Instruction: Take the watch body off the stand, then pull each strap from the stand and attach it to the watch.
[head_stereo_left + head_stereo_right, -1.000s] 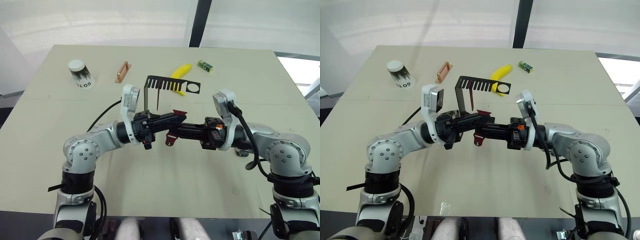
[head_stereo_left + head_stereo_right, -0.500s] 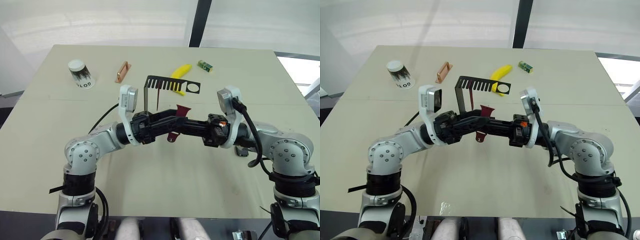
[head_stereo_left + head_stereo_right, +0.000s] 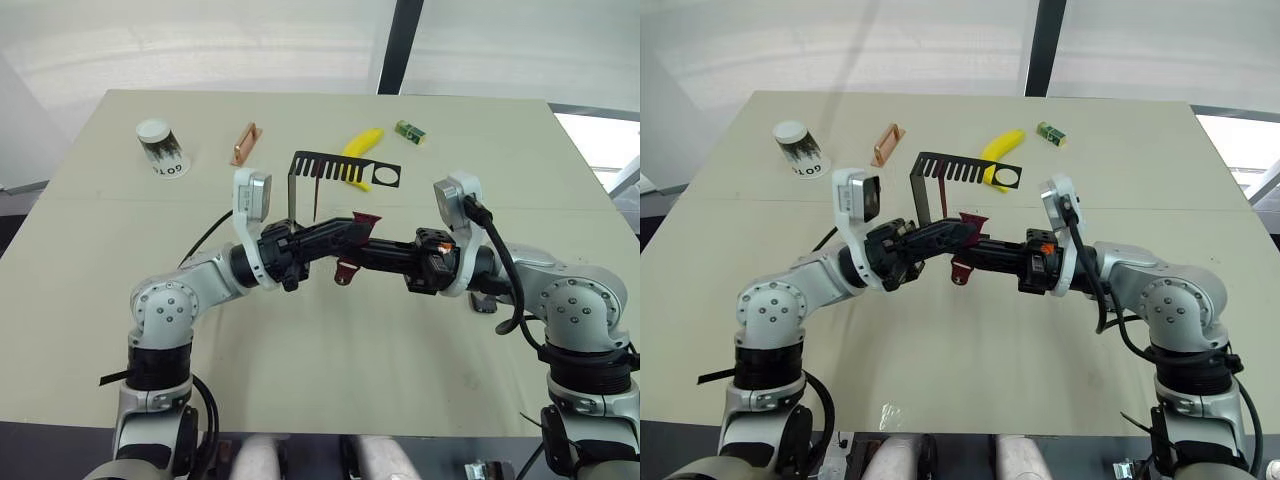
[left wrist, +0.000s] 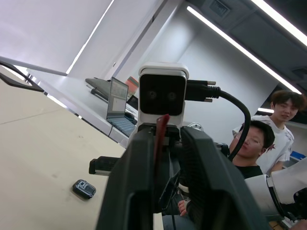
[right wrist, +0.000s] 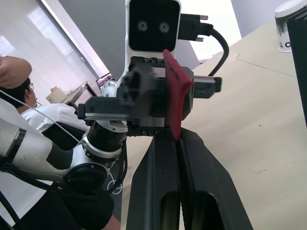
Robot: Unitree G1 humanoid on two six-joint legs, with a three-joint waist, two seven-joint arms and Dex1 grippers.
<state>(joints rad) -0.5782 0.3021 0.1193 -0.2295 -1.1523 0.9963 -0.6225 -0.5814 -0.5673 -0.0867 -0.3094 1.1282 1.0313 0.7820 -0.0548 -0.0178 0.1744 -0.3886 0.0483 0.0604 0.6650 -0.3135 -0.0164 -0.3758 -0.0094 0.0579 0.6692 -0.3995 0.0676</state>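
Both grippers meet mid-table at 6 o'clock from the stand [image 3: 340, 170], left gripper [image 3: 352, 229] closing and right gripper [image 3: 362, 258] clamped on one maroon strap [image 5: 175, 91], its long axis upright.

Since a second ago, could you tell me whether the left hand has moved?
Yes. The left hand has risen, toward the stand.

Beige table [image 3: 420, 350], white walls, ceiling strip lights [image 4: 268, 12].
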